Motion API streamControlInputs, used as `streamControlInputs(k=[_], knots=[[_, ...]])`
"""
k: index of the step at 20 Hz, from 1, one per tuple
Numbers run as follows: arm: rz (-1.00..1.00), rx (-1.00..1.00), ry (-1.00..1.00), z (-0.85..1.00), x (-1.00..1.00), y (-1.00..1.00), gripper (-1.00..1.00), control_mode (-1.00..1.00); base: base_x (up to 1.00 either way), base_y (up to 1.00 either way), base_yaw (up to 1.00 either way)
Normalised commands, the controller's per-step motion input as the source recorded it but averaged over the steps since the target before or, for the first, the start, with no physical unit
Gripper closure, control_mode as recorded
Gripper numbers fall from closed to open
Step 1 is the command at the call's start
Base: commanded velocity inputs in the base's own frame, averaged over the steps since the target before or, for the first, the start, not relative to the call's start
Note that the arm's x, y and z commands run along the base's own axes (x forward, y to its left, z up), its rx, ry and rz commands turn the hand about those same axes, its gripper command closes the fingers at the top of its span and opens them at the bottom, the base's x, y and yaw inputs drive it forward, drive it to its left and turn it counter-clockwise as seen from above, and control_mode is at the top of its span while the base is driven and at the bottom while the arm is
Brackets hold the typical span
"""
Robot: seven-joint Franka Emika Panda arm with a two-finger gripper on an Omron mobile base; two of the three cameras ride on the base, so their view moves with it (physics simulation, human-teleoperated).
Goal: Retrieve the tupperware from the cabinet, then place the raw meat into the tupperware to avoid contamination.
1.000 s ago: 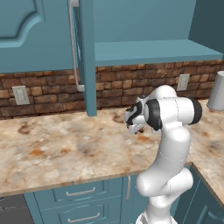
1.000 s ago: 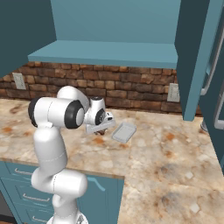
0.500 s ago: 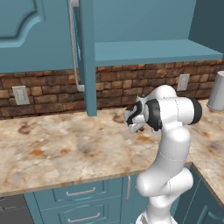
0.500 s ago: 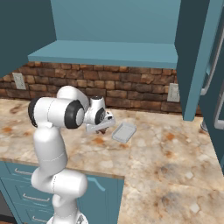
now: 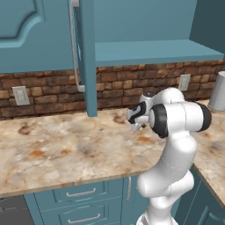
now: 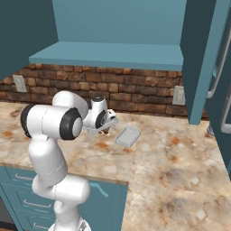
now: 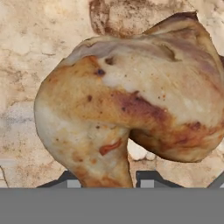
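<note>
Holding the raw meat [image 7: 131,105], the gripper [image 6: 107,122] sits low over the marble counter [image 6: 180,162], and in the hand view its two dark fingertips [image 7: 151,178] stand either side of the meat's narrow lower end. The jaws are set narrow around it, and bear on the meat firmly enough to hold it. The meat hangs just off the counter directly under the hand, toward the back edge near the brick wall [image 6: 135,92].

Just beside the gripper, further along the counter, the tupperware [image 6: 128,136] rests flat and apart from the hand, out of the cabinet [image 6: 113,27], whose doors stand open above. Retrieval therefore appears complete; the step in hand is judged to be lifting the meat. The next move calls for a further lift and a short carry sideways to release inside the container.
</note>
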Motion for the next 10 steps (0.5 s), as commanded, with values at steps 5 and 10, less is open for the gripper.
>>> streamControlInputs(k=[5, 10], knots=[[0.07, 0.00, -0.06, 0.43, -0.23, -0.01, 1.00, -1.00, 0.00, 0.00, 0.00], [0.02, 0.00, -0.03, 0.39, -0.29, -0.04, 1.00, -1.00, 0.00, 0.00, 0.00]])
